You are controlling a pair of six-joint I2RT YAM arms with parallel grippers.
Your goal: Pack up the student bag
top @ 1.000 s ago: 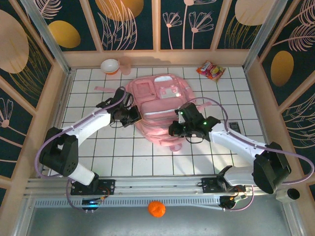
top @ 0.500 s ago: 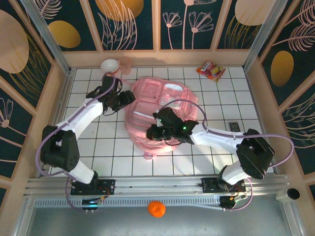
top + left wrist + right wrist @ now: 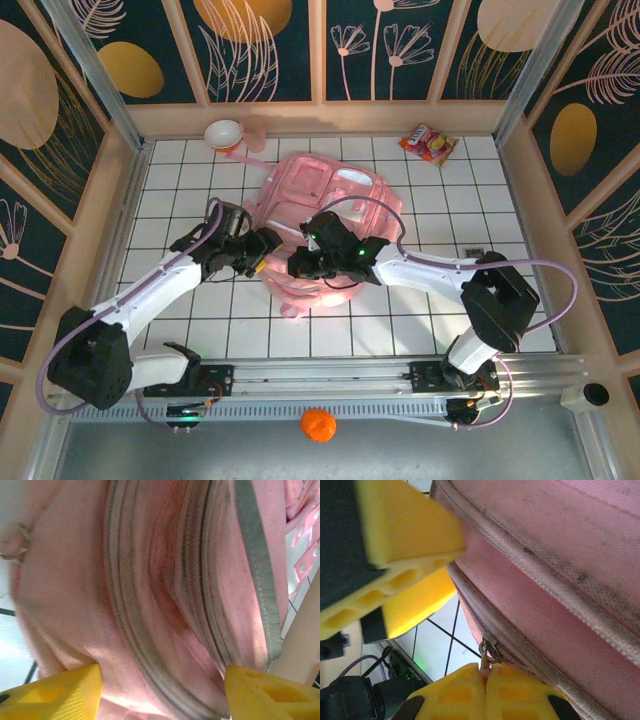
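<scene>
Student bag (image 3: 345,205) lies mid-table, front up. Over the last second the right gripper (image 3: 486,680) has moved left along the bag's near edge, fingers pressed together on the zipper pull (image 3: 489,652) (zip opening or closing: cannot tell). Left gripper (image 3: 165,682) released, repositioned, and now stands spread astride fabric at the near-left corner. Judgement: about to brace against the pull.

White tiled floor (image 3: 400,330), dark floral walls (image 3: 265,55)

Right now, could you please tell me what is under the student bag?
The white tiled table shows around the student bag; anything else beneath is covered by its fabric.
</scene>
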